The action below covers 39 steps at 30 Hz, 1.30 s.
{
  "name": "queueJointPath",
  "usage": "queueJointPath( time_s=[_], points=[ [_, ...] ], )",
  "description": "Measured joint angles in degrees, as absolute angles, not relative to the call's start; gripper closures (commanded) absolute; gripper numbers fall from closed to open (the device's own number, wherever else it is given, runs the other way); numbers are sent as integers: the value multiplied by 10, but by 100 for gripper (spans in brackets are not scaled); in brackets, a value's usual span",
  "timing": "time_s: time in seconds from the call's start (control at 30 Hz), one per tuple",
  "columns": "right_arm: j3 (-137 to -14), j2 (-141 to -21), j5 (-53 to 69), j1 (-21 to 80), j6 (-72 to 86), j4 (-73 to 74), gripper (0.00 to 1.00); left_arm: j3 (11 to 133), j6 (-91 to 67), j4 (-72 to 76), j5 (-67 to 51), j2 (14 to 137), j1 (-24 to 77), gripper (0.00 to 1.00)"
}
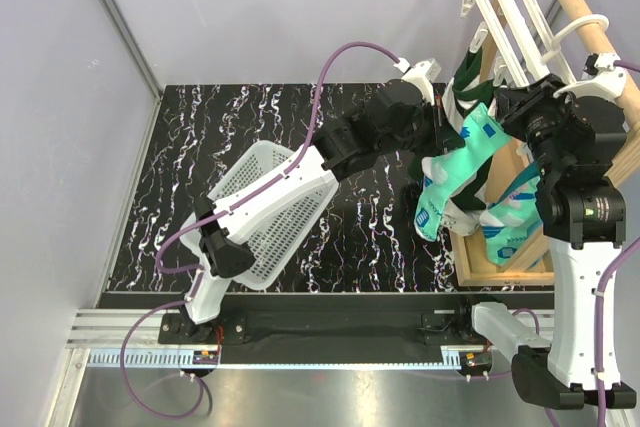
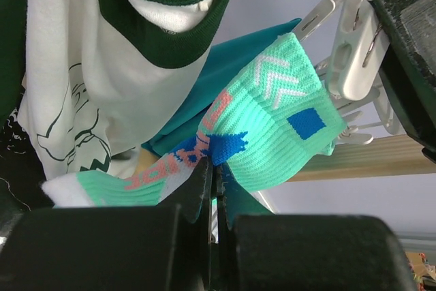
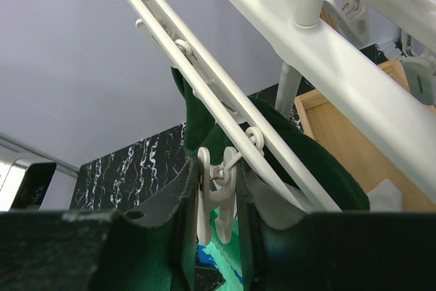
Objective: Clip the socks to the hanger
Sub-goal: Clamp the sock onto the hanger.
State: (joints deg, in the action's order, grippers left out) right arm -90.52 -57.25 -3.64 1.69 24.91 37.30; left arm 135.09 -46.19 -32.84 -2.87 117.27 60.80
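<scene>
Well, from the top, the left arm (image 1: 335,145) reaches over the black desk (image 1: 200,147) to the white hanger (image 1: 510,27). The hanger hangs on a wooden rack (image 1: 575,2) at the far right. A mint sock (image 1: 470,147) is held up just under the hanger. Two more socks (image 1: 437,202) hang lower down. I think they are clipped on, but the clips are too small to see from here. A white basket (image 1: 270,197) lies by the left arm. The right arm (image 1: 585,212) reaches up to the hanger too.

From the left wrist, the left pincer (image 2: 211,172) is closed tight on the middle of the sock. The open end of the sock points up at a white clip (image 2: 357,46). It is near the clip but not in it. A white and green shirt (image 2: 82,80) hangs behind.

From the right wrist, the right pincer (image 3: 216,192) squeezes the clip between its two fingers, under the hanger bars. The fingers hide the mouth of the clip, so I cannot tell if it is open.

What could go wrong? The sock is floppy, so its edge could miss the mouth. If the clip bites only a tiny bit, the sock could slip and fall. The hanger hangs loose, so a push could swing it and pull the clip out of the pincer.
</scene>
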Motion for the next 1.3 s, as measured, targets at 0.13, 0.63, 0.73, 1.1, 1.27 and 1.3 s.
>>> queueJointPath(
  time_s=[0.13,0.63,0.73,1.1,1.27,1.3],
  points=[
    [-893,-567,-33,16,245,362,100,1351,-467,-324,-29,1173,608,100],
    [-864,-551,-18,15,236,329,100,1351,-507,-288,-50,1173,602,100],
    [-854,-543,-14,15,232,321,100,1347,-516,-274,-58,1171,600,100],
    [-853,-545,-11,14,228,320,100,1322,-538,-239,-70,1147,599,100],
    [-856,-545,-16,14,227,324,93,1319,-545,-222,-82,1140,599,100],
    [-856,-545,-19,14,227,324,92,1315,-547,-220,-83,1137,599,100]
  ],
)
